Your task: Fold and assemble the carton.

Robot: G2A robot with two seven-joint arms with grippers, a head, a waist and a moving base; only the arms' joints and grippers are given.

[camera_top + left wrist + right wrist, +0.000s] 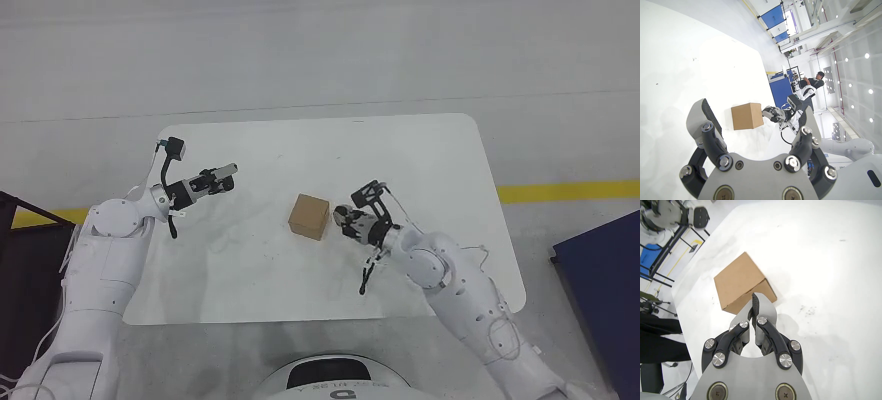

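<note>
Closed carton (309, 216) — right pincer (342, 217) pressed closed just beside it.

No legible text or labels anywhere

Our left arm (120, 225) is bent at the far left, and our left end effector (228, 175) points right with its fingers (694, 113) spread wide. Our right arm (440, 265) stretches in from the near right, and our right end effector (343, 216) has its pads (755, 303) pressed together.
</note>
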